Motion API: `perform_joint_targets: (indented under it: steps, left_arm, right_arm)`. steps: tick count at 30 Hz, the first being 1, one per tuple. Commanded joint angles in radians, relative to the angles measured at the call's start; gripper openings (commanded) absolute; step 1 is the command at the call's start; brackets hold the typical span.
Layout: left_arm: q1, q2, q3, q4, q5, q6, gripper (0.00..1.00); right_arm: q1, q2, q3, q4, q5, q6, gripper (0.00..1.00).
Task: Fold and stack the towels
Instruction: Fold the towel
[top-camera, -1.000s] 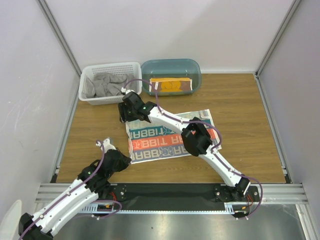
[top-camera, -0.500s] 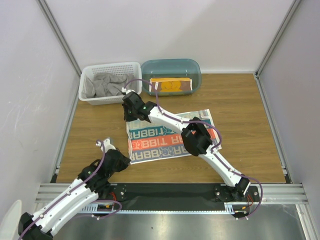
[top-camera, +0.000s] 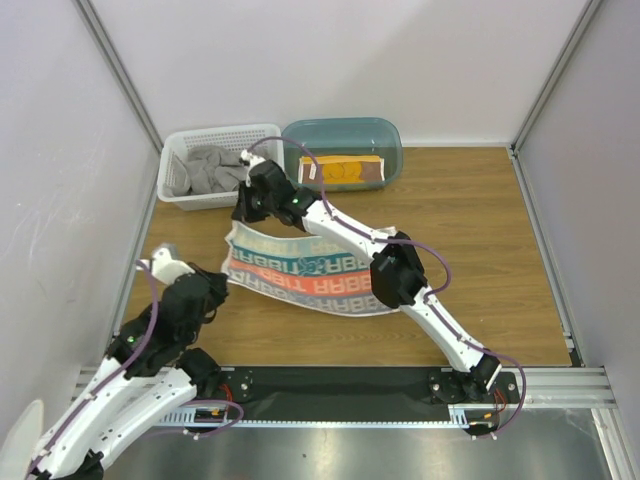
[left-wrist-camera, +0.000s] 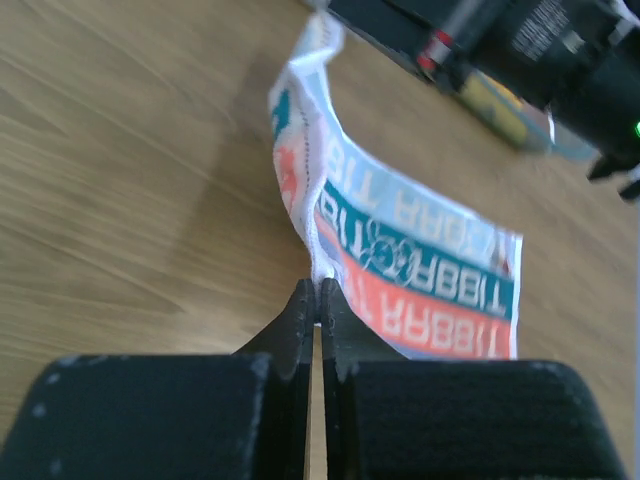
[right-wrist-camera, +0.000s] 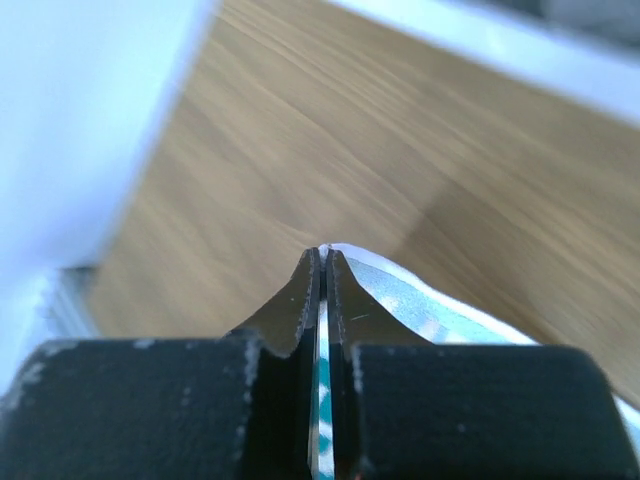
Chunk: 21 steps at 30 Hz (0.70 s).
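The white towel (top-camera: 310, 272) with red, teal and black lettering hangs stretched above the table, its left edge raised. My left gripper (top-camera: 218, 284) is shut on its near left corner; the left wrist view shows the jaws (left-wrist-camera: 318, 292) pinching the towel's hem (left-wrist-camera: 420, 270). My right gripper (top-camera: 240, 214) is shut on the far left corner, and the right wrist view shows cloth (right-wrist-camera: 430, 305) clamped between the fingertips (right-wrist-camera: 325, 252). The grey towel (top-camera: 210, 168) lies crumpled in the white basket. Folded in the teal tub lies the brown towel (top-camera: 342, 170) with orange print.
The white lattice basket (top-camera: 262, 135) stands at the back left, the teal oval tub (top-camera: 392, 140) right beside it. Aluminium frame posts and white walls close in the table on the left, right and back. The right arm's forearm (top-camera: 340, 230) stretches across over the towel.
The right gripper closed on the towel's far left corner. Both grippers then lifted the left edge and pulled the towel to the left; the left arm swung up and leftward.
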Motion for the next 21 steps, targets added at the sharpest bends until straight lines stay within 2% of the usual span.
perform_joint_targets:
  steps: [1, 7, 10, 13, 16, 21]
  left_arm:
    - [0.0, 0.014, 0.122, -0.183, -0.227, 0.042, 0.0]
    - [0.0, -0.035, 0.19, -0.19, -0.291, 0.186, 0.0]
    - [0.0, -0.074, 0.184, -0.093, -0.246, 0.379, 0.0]
    - [0.0, -0.086, 0.17, -0.012, -0.16, 0.485, 0.0]
    - [0.0, -0.034, 0.156, 0.061, -0.045, 0.536, 0.0]
    - [0.0, 0.061, 0.104, 0.209, 0.126, 0.527, 0.0]
  right_arm:
    - [0.02, -0.019, 0.121, 0.126, -0.065, 0.059, 0.0]
    - [0.031, -0.034, 0.157, 0.275, -0.042, 0.121, 0.0]
    - [0.023, -0.07, 0.151, 0.277, -0.047, 0.112, 0.0]
    - [0.0, -0.122, 0.09, 0.232, -0.059, 0.077, 0.0]
    - [-0.046, -0.177, -0.011, 0.186, -0.097, 0.063, 0.0]
    - [-0.104, -0.281, -0.16, 0.094, -0.126, -0.008, 0.0]
